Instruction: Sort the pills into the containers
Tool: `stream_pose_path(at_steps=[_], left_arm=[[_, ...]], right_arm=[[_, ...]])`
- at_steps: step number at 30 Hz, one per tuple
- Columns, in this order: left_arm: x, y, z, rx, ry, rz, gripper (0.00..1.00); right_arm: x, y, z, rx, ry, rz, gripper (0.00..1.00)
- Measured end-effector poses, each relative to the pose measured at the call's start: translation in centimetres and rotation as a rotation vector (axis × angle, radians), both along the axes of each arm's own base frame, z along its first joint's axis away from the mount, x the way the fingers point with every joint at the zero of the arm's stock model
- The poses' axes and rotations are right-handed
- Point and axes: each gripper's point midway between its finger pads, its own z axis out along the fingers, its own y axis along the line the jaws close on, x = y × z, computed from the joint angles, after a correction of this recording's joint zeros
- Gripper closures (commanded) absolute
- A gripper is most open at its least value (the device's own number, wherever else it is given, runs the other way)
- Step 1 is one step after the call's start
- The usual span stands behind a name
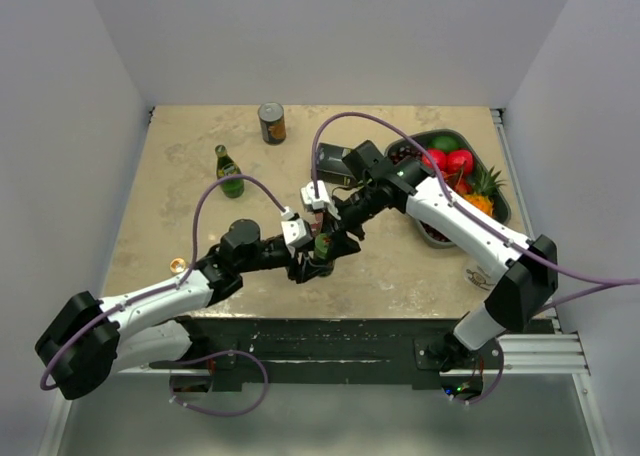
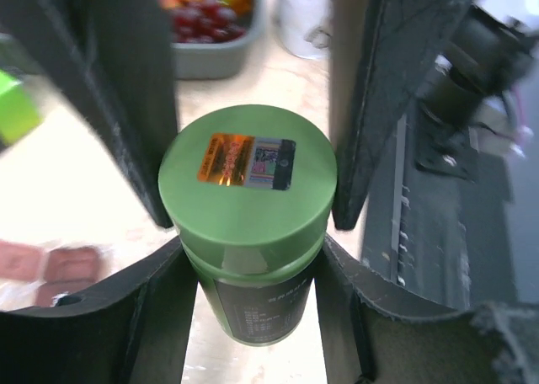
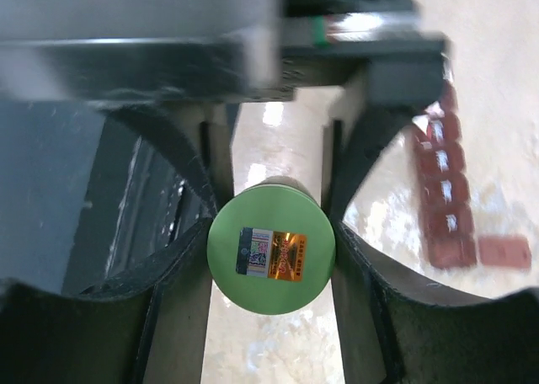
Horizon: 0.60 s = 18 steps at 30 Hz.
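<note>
1. Above the middle of the tan tabletop [image 1: 170, 191], towards its near edge, the green plastic pill bottle [image 1: 322, 248] is held in the air with both arms meeting at it. The long maroon plastic strip of small square compartments [image 3: 442, 190] lies flat below it, apart from both pairs of fingers.
2. Your left fingers [image 2: 387, 333] are closed on the bottle's body just under the cap. Your right fingers [image 3: 396, 317] pinch the round green screw cap [image 3: 271, 246] from either side.
3. Expect the bottle to be light, stiff and smooth. Hard plastic will not give, so it may spin or slip in a loose pinch. Take the body low with the left and the cap's rim across its widest part with the right.
4. The strip looks thin and light and is likely easy to shove. Its compartments are small, so you will have little margin when dropping pills in.
5. You cannot see any pills: the cap is on and the body is opaque, so how full the bottle is cannot be told.
6. From above, the arms cover the strip. Both wrist views blur it and cut it off, so you cannot count the compartments or tell which stand open. A maroon piece juts sideways at one end; it may be a flap.
</note>
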Motion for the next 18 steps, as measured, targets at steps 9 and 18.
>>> stream_pose_path(at_steps=[9,18], left_arm=[[-3.7,-0.5,-0.5,0.036,-0.013,-0.232,1.00],[-3.2,-0.2,-0.6,0.049,-0.016,-0.201,1.00]], right_arm=[[-4.1,-0.9,-0.6,0.086,-0.146,0.485,0.02],[-3.5,-0.9,2.5,0.089,-0.190,0.354,0.01]])
